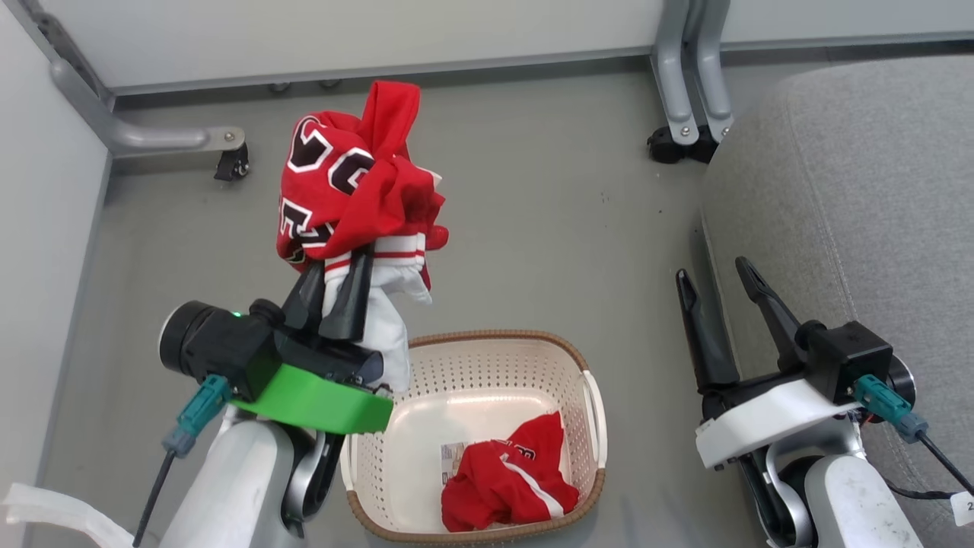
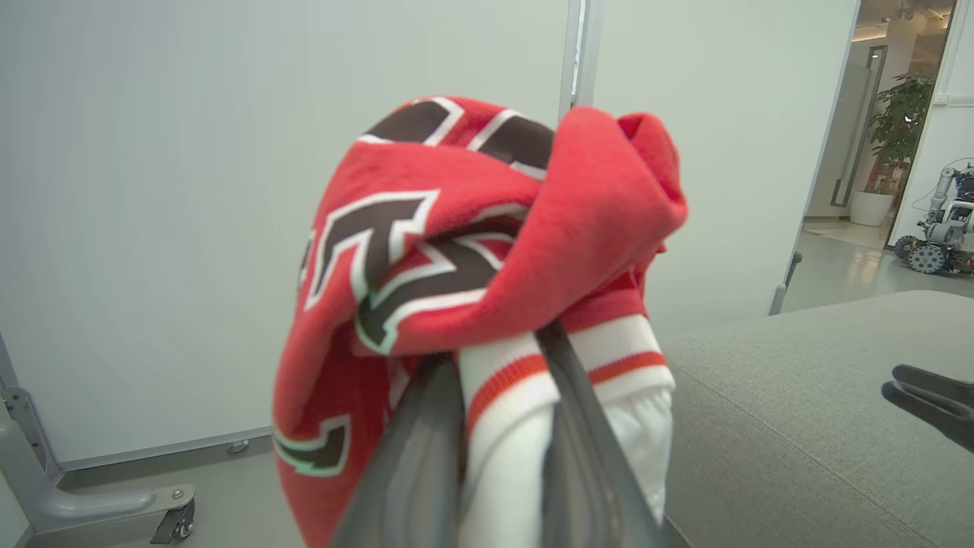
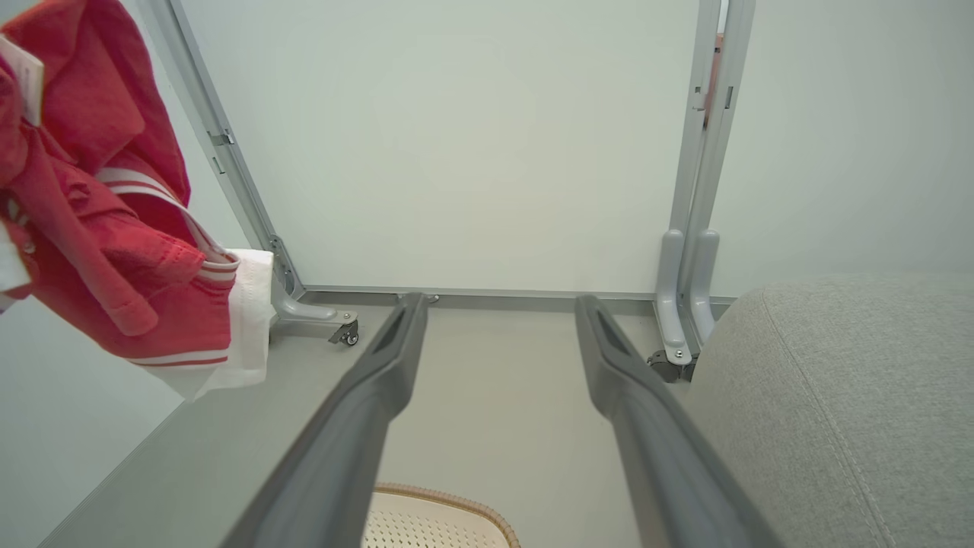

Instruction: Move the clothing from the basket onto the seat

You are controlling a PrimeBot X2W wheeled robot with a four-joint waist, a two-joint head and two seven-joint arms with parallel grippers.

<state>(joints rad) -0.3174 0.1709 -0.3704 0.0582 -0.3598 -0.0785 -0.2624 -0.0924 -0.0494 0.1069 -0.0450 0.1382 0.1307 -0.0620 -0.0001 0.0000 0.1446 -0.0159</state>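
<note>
My left gripper (image 1: 341, 262) is shut on the red jersey (image 1: 352, 183), pinching its white sleeve, and holds it bunched in the air above and left of the basket (image 1: 586, 457). The left wrist view has the jersey (image 2: 487, 228) draped over my fingers (image 2: 415, 457). Red shorts (image 1: 510, 476) with a white stripe lie crumpled in the cream basket's near right corner. At the right, my right gripper (image 1: 711, 278) stands open and empty beside the grey seat (image 1: 860, 190). The jersey (image 3: 114, 251) also hangs at the left of the right wrist view, and the seat (image 3: 852, 396) lies at its right.
White partition panels on grey wheeled feet (image 1: 228, 148) (image 1: 681, 137) close off the back and left. Grey floor (image 1: 563, 236) lies between basket, panels and seat. Through a doorway in the left wrist view stand a potted plant (image 2: 898, 129) and another wheeled robot (image 2: 940, 228).
</note>
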